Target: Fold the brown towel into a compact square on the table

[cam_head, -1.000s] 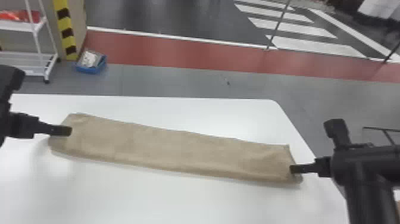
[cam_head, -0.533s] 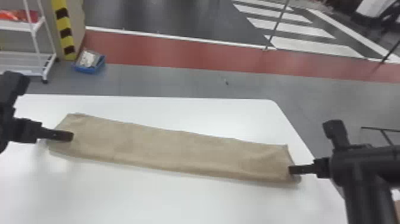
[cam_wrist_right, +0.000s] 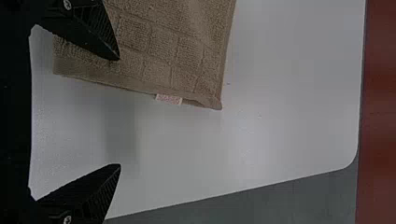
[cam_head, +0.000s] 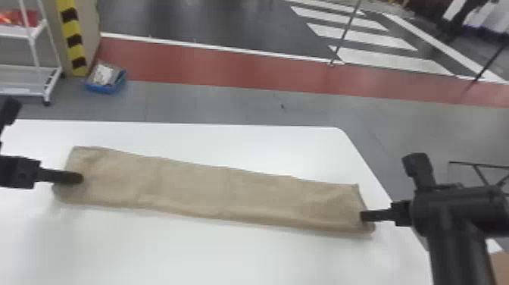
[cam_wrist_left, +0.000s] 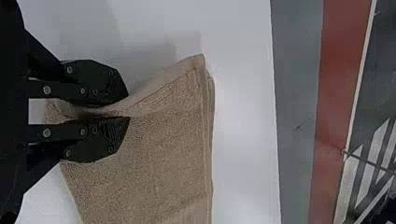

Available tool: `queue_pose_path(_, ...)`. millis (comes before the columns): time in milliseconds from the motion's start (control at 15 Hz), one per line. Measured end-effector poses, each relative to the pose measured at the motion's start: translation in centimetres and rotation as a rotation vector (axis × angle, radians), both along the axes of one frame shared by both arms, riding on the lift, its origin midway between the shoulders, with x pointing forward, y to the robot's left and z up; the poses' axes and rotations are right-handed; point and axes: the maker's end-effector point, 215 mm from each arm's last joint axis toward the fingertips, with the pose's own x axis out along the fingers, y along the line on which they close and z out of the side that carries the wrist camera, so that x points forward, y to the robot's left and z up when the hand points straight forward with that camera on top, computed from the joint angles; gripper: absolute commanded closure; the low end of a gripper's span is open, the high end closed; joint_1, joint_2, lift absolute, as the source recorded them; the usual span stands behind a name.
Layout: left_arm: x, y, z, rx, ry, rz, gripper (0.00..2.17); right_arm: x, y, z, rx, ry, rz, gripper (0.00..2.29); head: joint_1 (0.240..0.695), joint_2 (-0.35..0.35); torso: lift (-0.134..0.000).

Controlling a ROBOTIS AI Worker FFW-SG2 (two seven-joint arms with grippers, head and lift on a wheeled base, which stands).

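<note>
Brown towel [cam_head: 227, 193] in a long, flat strip
On the table [cam_head: 227, 257], between the left gripper [cam_head: 81, 178], pinching one end, and the right gripper [cam_head: 363, 216], spread wide at the other (pale tag [cam_wrist_right: 168, 99] there).

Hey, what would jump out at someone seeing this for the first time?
Probably the brown towel, a long strip slanting across the white table. Next, the black left hand pinching its left end, while the open right hand is at its right end.

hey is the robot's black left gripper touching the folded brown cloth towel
Touching. The left wrist view shows the left gripper pinching a fold of the towel.
</note>
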Motion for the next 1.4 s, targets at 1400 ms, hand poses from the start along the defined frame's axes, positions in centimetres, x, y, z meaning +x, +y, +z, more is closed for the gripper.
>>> queue_pose_path(1400, -11.1, 9.1, 10.7, -0.218, 0.024, 0.215, 1.83, 1.5, 0.5, 0.8, 0.015, -0.031, 0.016, 0.06, 0.695, -0.243, -0.124)
